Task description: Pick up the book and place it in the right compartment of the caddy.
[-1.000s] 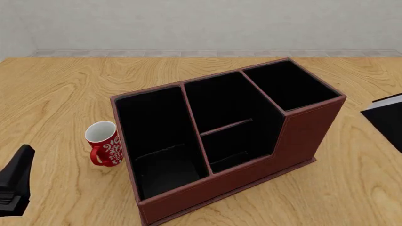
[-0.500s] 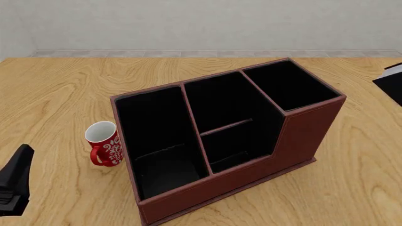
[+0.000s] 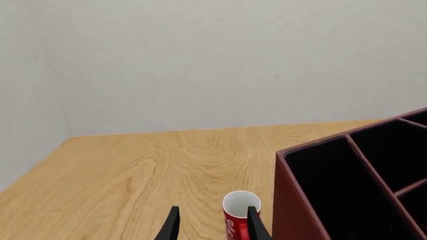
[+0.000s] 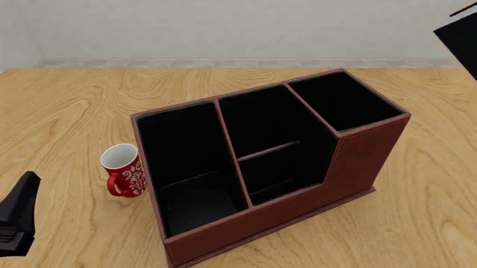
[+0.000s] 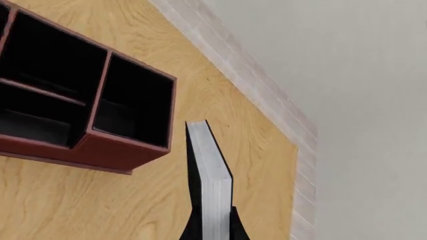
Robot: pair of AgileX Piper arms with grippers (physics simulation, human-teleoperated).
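In the left wrist view, the left claw (image 3: 212, 227) showed two dark fingertips spread apart with nothing between them; it gripped nothing and idled over bare table (image 3: 133, 170), the red-and-white mug (image 3: 239, 215) just beyond its tips and the caddy (image 3: 293, 200) beside that. In the front view, the caddy sat mid-table with its stepped-down wall toward the camera; the right compartment (image 4: 343, 100) lay at about two o'clock from the caddy's centre, open and unoccupied. The book (image 4: 461, 33) appeared only as a dark slab at the frame's far two o'clock corner, up in the air and clear of the table, well apart from the caddy, and the left arm's dark bulk sat at eight o'clock. In the right wrist view, the right claw (image 5: 212, 225) was clenched on the book, a finger on each cover near the lower end, the white page edges facing the camera and the book projecting straight out from the fingers. The right compartment sat at ten o'clock from the book's tip. By my judgement the carry was in hand; doing it well would mean bringing the book above that squarish end section, squaring its covers to the dividers, then lowering it straight before letting go.
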